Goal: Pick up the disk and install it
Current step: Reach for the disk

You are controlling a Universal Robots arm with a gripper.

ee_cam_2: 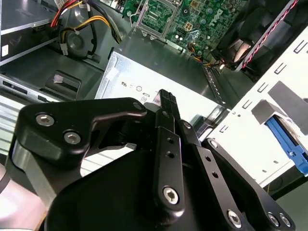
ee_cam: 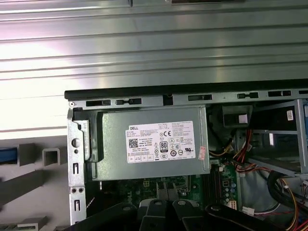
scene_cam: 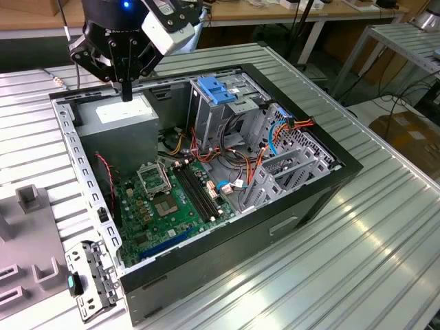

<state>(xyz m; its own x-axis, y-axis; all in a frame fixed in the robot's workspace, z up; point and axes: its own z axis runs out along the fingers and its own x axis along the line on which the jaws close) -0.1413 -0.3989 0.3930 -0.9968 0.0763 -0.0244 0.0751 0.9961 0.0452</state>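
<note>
- step in hand: as a judgement, the pick-up of the disk has not begun. the gripper [scene_cam: 127,93] carries nothing and is not at the disk.
- the gripper hangs over the open case [scene_cam: 275,227], just above the grey psu [scene_cam: 120,113] in the corner far from the drive bays. in the second wrist view its tip [ee_cam_2: 166,98] points down at the psu's top face.
- its fingers look pressed together into one thin dark bar, clenched on nothing.
- the disk [ee_cam: 7,154] seems to lie outside the case, past the perforated side flange [scene_cam: 69,144]. it sits just beside the grey blocks [ee_cam: 29,154] of a fixture on the table.
- how the disk looks: all i can make out is a narrow blue strip, which i take to be one plastic side rail. in the second wrist view the same blue [ee_cam_2: 288,142] sits below a grey rectangle. its metal body and label are hidden, so this reading is unsure.
- what the next move calls for, as a judgement: the arm must leave the case and cross the flange. the fingers must part wide enough to span the disk, then close squarely on its rails.
- inside the case, a light-blue bracket [scene_cam: 216,89] stands by the metal bays, with loose orange and red cables [scene_cam: 254,161] close by. any insertion there needs a level, well-aligned disk.
</note>
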